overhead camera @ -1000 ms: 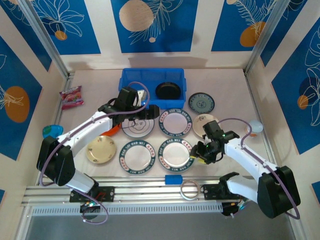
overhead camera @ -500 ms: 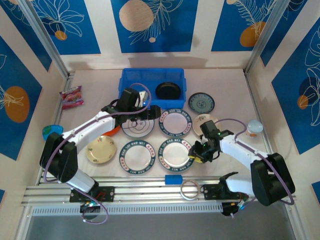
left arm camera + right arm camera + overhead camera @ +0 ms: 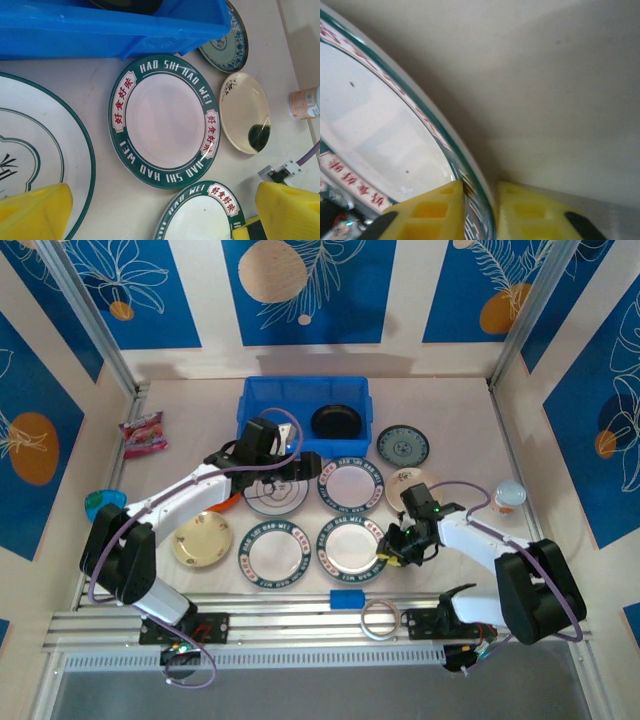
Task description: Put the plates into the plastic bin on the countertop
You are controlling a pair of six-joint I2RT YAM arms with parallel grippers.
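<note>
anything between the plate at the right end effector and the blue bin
Only a flat thing on the counter: the far green-rimmed plate lies between the near plate and the bin. The left end effector hovers before the bin's front wall, close to that path.

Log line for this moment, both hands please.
left hand open above line-drawing plate edge | right hand pinching rim of front-right green-rimmed plate | plastic bin: black plate inside

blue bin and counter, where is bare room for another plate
In the bin the left half is bare, between its left wall and the black plate. The counter is free between bin and pink packet and behind the teal plate. Crowded: the plates in front of the bin.
</note>
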